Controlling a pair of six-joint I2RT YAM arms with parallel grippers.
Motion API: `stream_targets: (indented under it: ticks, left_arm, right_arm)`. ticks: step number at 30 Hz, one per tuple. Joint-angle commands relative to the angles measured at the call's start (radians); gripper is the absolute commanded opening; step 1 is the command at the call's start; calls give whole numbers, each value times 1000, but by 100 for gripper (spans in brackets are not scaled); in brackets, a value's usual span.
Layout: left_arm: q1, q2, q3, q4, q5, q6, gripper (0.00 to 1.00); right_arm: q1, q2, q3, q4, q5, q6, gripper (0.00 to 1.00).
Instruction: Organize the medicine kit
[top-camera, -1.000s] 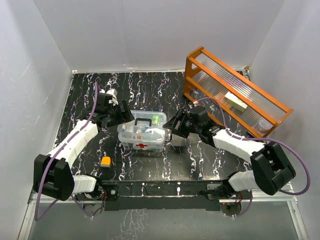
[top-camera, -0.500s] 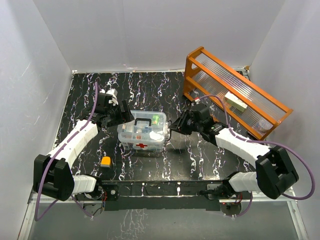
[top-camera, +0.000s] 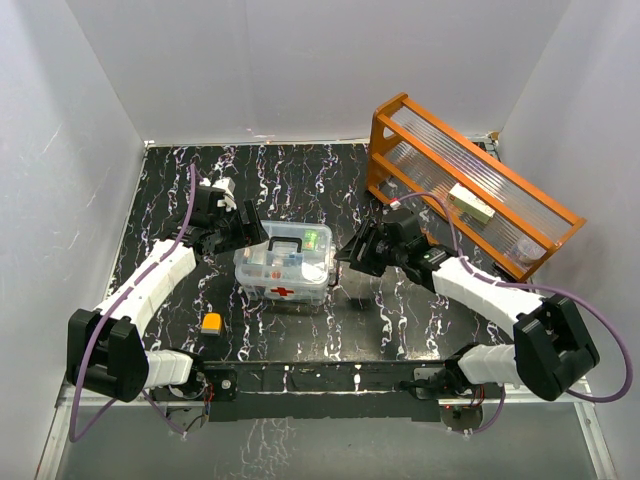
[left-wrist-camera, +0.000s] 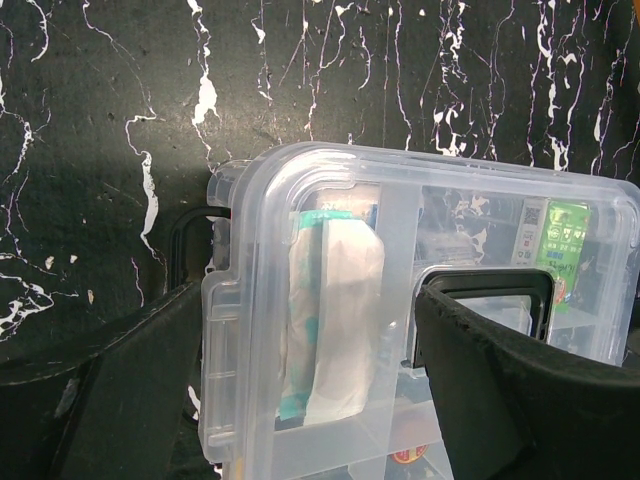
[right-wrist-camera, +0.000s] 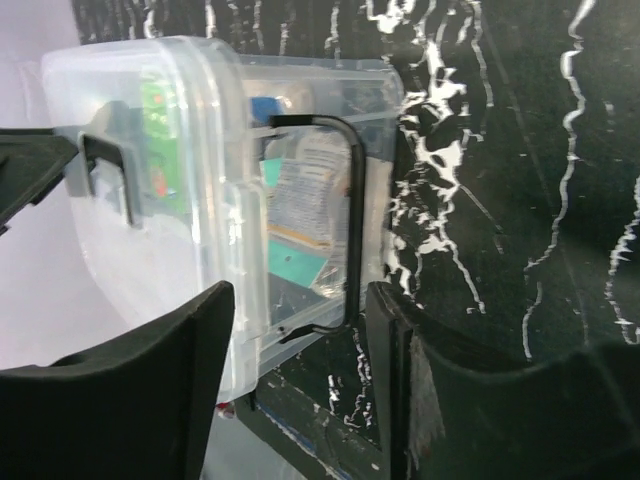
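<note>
The medicine kit (top-camera: 285, 265) is a clear box with a black handle and a red cross, standing closed in the middle of the black marbled table. My left gripper (top-camera: 243, 232) is at its far left corner. In the left wrist view the kit (left-wrist-camera: 420, 260) lies between the wide-apart fingers of the left gripper (left-wrist-camera: 310, 300). My right gripper (top-camera: 347, 255) is at the kit's right end. In the right wrist view its open fingers (right-wrist-camera: 300, 300) straddle the kit's black wire clasp (right-wrist-camera: 350, 220), with the kit (right-wrist-camera: 190, 150) just ahead.
An orange wooden rack (top-camera: 470, 185) with ribbed clear shelves stands at the far right and holds a pale box (top-camera: 470, 203). A small orange block (top-camera: 211, 322) lies on the table near the left arm. White walls close in three sides.
My right arm has shifted slightly, drawing the gripper a little back from the kit's right end. The left arm and the kit have stayed put.
</note>
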Motion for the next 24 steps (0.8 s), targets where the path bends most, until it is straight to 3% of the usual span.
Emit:
stream_targets:
  ticks: [1,3,8,12,17,24]
  left_arm:
    - [-3,-4,-30,-70,0,33,83]
    - [-3,-3,-30,-70,1,33,83]
    - [-3,-1,-30,-69,6,33,83]
    - [-3,1,-29,-69,13,29,83]
    - [-3,6,-24,-67,21,27,83]
    - [-4,16,-22,-68,28,26,83]
  right_arm:
    - [7,-67,12,136,-50,23,57]
    - [8,-75,7,148,-58,32,62]
    - [10,-69,-3,161,-55,35,64]
    - [10,-71,-26,160,-3,10,79]
    - [9,-18,-82,289,-24,21,93]
    - [9,77,-138,461,-64,88,98]
